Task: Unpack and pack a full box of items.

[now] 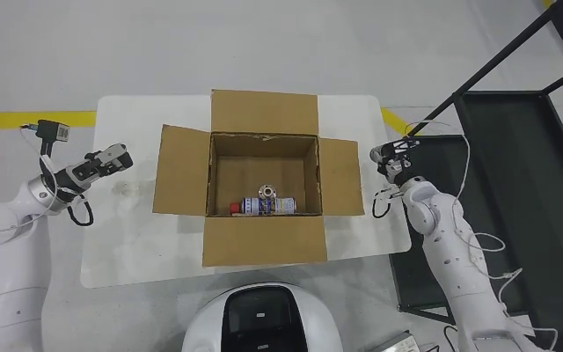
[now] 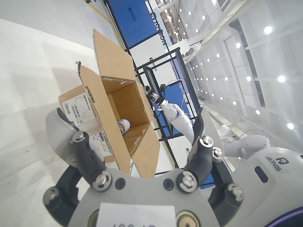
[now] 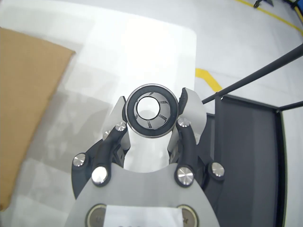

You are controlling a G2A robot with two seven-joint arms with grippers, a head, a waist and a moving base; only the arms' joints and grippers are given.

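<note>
Gripping a black-rimmed metal sleeve (image 3: 165,114), our right gripper (image 3: 153,100) hangs right of the open brown cardboard box (image 1: 264,110) on the white table (image 1: 123,238) — our left gripper (image 1: 119,158), spread wide and empty, hangs at its left.

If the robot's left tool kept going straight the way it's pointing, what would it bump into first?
Probably the cardboard box: the open left tool points across the table at its near side flap. Its height is hard to judge, so it might pass just over that flap.
</note>
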